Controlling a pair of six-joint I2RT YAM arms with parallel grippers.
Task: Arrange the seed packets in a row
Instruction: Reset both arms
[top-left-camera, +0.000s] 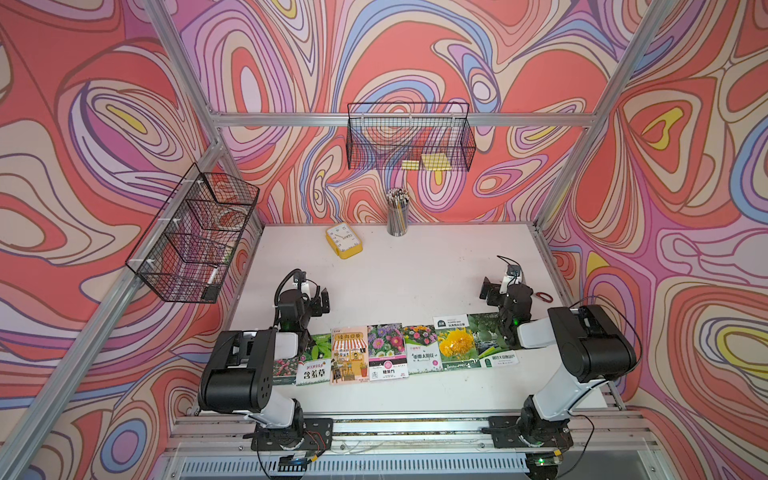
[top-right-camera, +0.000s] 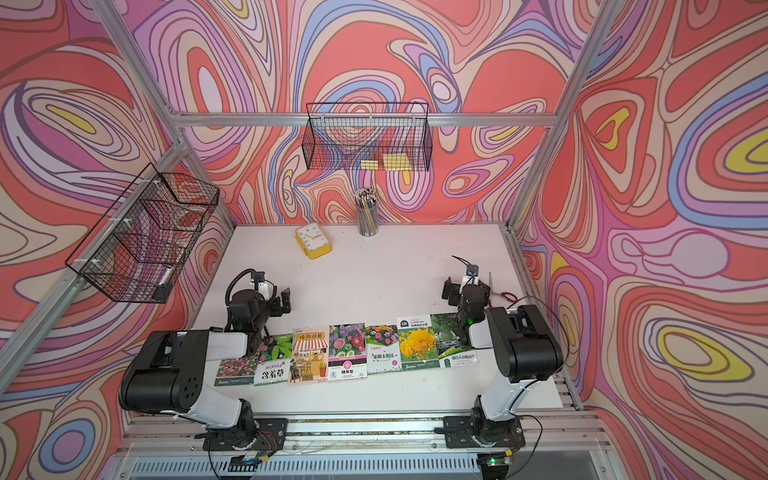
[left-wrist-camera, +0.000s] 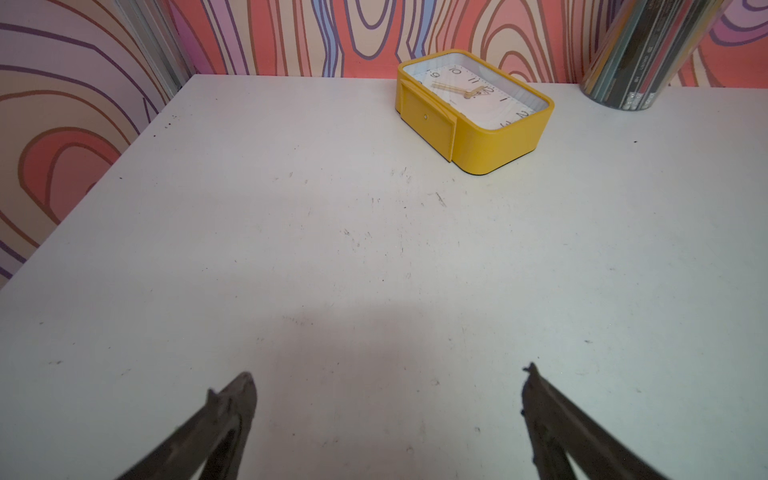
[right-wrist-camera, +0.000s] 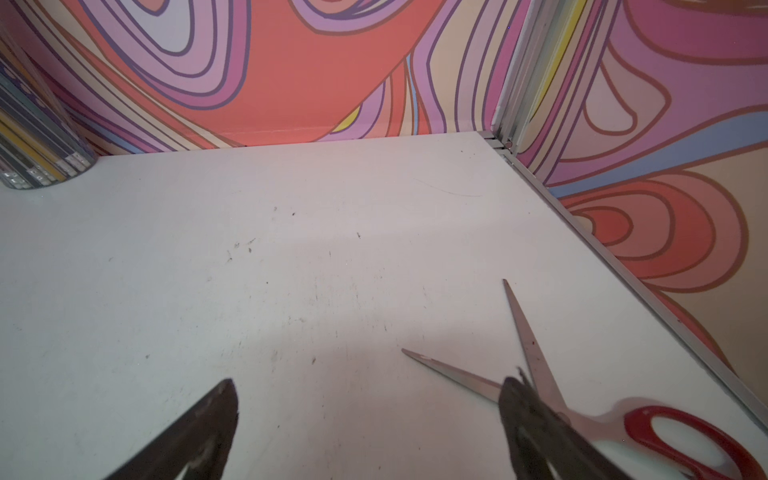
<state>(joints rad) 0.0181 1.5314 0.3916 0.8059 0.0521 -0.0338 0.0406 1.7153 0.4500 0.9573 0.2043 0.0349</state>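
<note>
Viewing seven seed packets (top-left-camera: 386, 353) lying touching in a row at the table's (top-left-camera: 415, 274) 6 o'clock, I judge them light, thin and slippery, best pinched at a free edge; left gripper (left-wrist-camera: 388, 374) and right gripper (right-wrist-camera: 370, 382) hang wide open, empty, toward 12 o'clock.

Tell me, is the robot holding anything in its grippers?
No, nothing. The left gripper and right gripper are both open and empty; the seed packets lie in a row, not gripped.
</note>
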